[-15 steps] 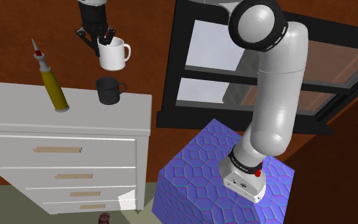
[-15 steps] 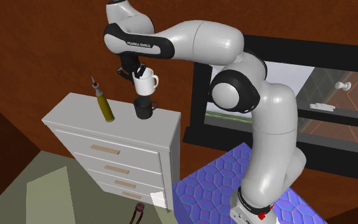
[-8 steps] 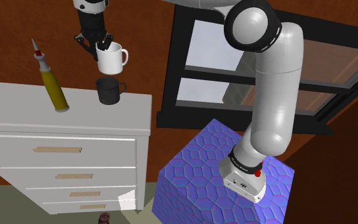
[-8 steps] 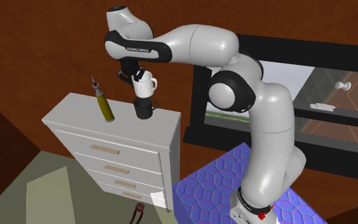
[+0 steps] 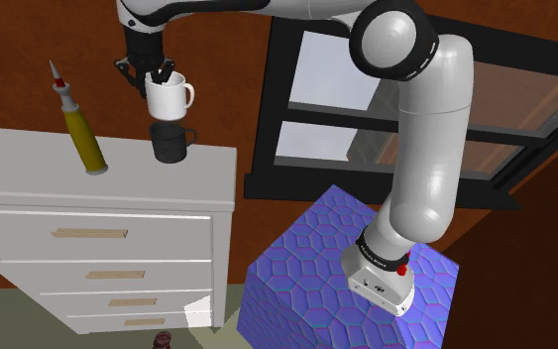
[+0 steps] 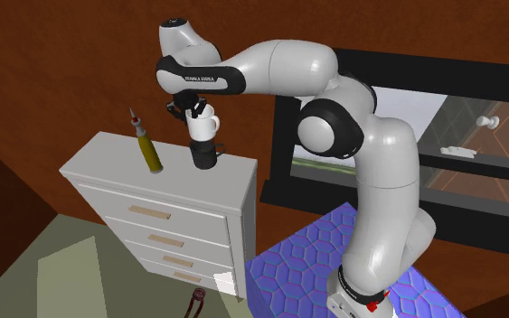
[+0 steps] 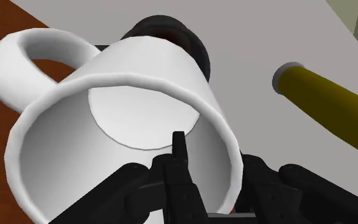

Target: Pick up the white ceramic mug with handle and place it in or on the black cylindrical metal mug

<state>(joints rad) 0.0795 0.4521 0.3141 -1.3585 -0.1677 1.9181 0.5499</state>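
Shoulder view looks down past the stand at the dresser; second exterior view, farther off, shares both; wrist view sits close over the white mug.

1. Dresser: at the shoulder view's left, backed against the wall.
2. Stand: on the floor to the dresser's right, below the window.
3. Lower mug: upright on the dresser top, near its rear right corner.
4. Bottle: on the dresser top, left of the lower mug and apart from it.
5. Upper mug: in the air directly over the lower mug, just above its rim.
6. Gripper: above the upper mug, one finger inside its wall and one outside, clasping it.
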